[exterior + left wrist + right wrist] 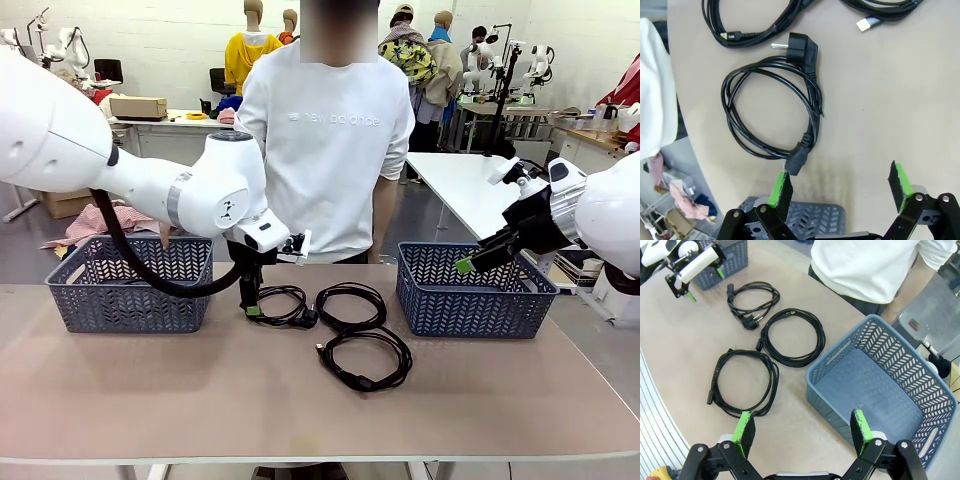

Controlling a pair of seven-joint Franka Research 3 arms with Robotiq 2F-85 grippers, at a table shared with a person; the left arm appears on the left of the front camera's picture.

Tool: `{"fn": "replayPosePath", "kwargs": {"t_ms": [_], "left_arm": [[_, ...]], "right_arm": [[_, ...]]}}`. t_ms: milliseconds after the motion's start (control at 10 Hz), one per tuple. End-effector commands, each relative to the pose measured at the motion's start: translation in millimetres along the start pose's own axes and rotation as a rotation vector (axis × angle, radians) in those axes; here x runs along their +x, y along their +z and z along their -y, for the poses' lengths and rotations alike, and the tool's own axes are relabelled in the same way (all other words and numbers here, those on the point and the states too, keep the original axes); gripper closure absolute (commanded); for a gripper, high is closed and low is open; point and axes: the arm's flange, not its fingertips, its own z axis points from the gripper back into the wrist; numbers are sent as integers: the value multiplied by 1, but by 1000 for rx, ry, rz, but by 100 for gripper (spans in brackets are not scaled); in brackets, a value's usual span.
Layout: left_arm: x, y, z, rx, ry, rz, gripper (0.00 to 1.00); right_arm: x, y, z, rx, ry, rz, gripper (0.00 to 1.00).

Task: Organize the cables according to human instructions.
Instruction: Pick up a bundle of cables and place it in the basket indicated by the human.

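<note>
1. Nearest me on the desk (140,390) lies the front cable (773,382), a flat black coil with nothing over it.
2. Just behind it sits the middle cable (790,362), coiled between the two baskets and nearer the right basket (470,300).
3. Beside that, toward the left basket (120,295), lies the left cable (804,47), its round plug next to the middle coil.
4. The left hand (840,182) hangs over that cable's small connector end, released and grasping nothing. Neither pad touches the connector. From the front it blocks part of the coil.
5. The left arm's thick hose (150,275) sags across the left basket's front wall.
6. The right hand (802,425) is released too and empty, held up over the right basket's edge.
7. At the far side a person in a white top (325,140) stands against the desk, the hands hard to make out behind the arm.
8. In the left wrist view, two coils are cut off at the top.
</note>
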Motion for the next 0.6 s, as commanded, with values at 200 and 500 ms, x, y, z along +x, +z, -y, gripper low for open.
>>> {"fn": "replayPosePath", "kwargs": {"t_ms": [200, 500], "left_arm": [[0, 0, 0, 0, 0, 0, 0], [0, 0, 0, 0, 0, 0, 0]], "right_arm": [[0, 0, 1, 6, -7, 8, 0], [0, 0, 1, 6, -7, 8, 0]]}}
